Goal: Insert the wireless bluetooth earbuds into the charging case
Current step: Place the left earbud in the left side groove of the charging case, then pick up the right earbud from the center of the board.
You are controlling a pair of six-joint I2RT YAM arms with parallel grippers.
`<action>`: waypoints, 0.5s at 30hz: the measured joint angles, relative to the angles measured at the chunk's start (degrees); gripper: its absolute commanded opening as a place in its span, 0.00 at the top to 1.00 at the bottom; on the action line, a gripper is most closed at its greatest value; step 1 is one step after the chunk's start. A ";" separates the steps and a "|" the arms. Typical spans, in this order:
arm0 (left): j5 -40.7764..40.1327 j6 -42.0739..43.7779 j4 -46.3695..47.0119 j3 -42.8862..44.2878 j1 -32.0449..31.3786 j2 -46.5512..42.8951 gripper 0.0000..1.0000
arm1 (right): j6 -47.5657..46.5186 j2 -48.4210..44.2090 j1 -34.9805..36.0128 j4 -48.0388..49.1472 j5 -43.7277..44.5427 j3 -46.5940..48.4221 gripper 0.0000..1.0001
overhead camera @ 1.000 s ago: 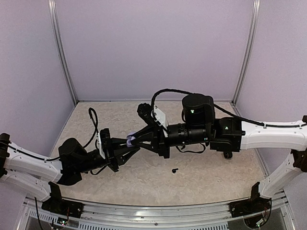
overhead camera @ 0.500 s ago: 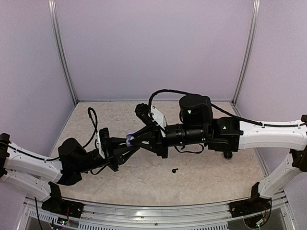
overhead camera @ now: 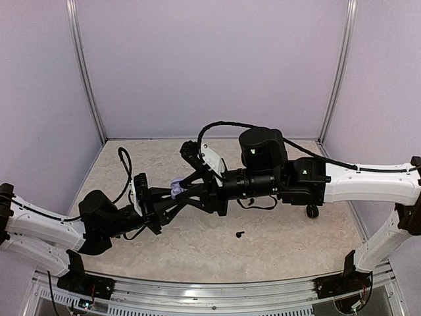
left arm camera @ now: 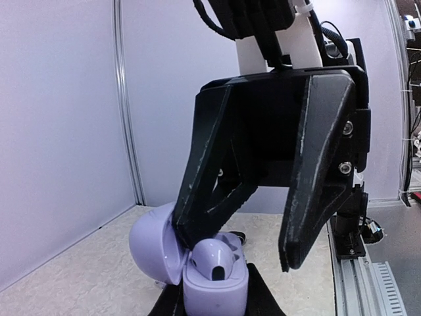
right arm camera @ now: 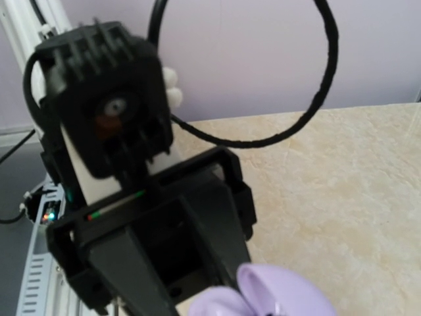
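Note:
My left gripper (overhead camera: 170, 197) is shut on an open lavender charging case (overhead camera: 176, 189) and holds it above the table. In the left wrist view the case's base (left arm camera: 214, 286) sits between my left fingers, its lid (left arm camera: 152, 242) swung open to the left. A pale bud (left arm camera: 212, 255) sits in the base. My right gripper (overhead camera: 183, 192) is open over the case; one of its fingers (left arm camera: 197, 197) touches the case by the lid and the other (left arm camera: 309, 197) hangs free to the right. A black earbud (overhead camera: 239, 234) lies on the table. The other buds are out of view.
A small round black object (overhead camera: 312, 212) lies on the table under my right forearm. The right wrist view shows the left gripper's body (right arm camera: 164, 243) close up with the lavender case (right arm camera: 283, 296) at the bottom edge. Walls enclose the marbled table (overhead camera: 276, 250).
Both grippers and the case have shifted slightly left and up. My right arm has reached further left over the case.

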 measured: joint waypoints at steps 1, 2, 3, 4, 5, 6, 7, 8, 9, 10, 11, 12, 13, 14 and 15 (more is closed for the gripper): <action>0.00 -0.17 0.17 -0.11 0.07 0.00 1.00 | 0.09 0.00 0.00 -0.28 0.11 0.07 0.61; 0.02 -0.33 0.33 -0.22 0.11 0.02 1.00 | 0.15 0.00 0.00 -0.35 0.13 0.09 0.61; 0.02 -0.42 0.50 -0.35 0.20 0.00 1.00 | 0.20 0.00 0.00 -0.37 0.13 0.09 0.61; 0.00 -0.50 0.72 -0.48 0.24 0.00 1.00 | 0.20 0.00 0.00 -0.42 0.13 0.09 0.61; 0.02 -0.59 0.90 -0.57 0.28 0.00 1.00 | 0.20 0.00 0.00 -0.42 0.13 0.07 0.60; 0.02 -0.72 1.09 -0.68 0.33 0.00 1.00 | 0.17 -0.02 0.00 -0.42 0.11 0.07 0.59; 0.04 -0.79 1.33 -0.76 0.37 0.00 1.00 | 0.17 -0.04 0.00 -0.37 0.09 0.04 0.58; 0.04 -0.94 1.49 -0.85 0.50 0.00 1.00 | 0.15 -0.20 0.00 -0.31 -0.07 -0.15 0.57; 0.07 -1.05 1.75 -0.96 0.57 0.00 1.00 | 0.15 -0.46 0.00 -0.24 -0.13 -0.39 0.55; 0.07 -1.22 1.88 -1.07 0.61 -0.04 1.00 | 0.15 -0.74 0.00 -0.26 -0.20 -0.66 0.54; 0.07 -1.38 2.05 -1.11 0.66 -0.07 1.00 | 0.15 -1.22 0.00 -0.22 -0.28 -1.03 0.52; 0.09 -1.55 2.25 -1.18 0.81 -0.13 1.00 | 0.15 -1.68 0.00 -0.24 -0.28 -1.33 0.51; 0.09 -1.66 2.32 -1.31 0.90 -0.22 1.00 | 0.15 -2.23 0.00 -0.24 -0.22 -1.73 0.50; 0.07 -1.77 2.32 -1.42 1.01 -0.31 1.00 | 0.15 -2.78 -0.02 -0.24 -0.09 -2.03 0.49; 0.07 -1.86 2.32 -1.46 1.14 -0.35 1.00 | 0.15 -3.41 -0.11 -0.26 -0.02 -2.34 0.49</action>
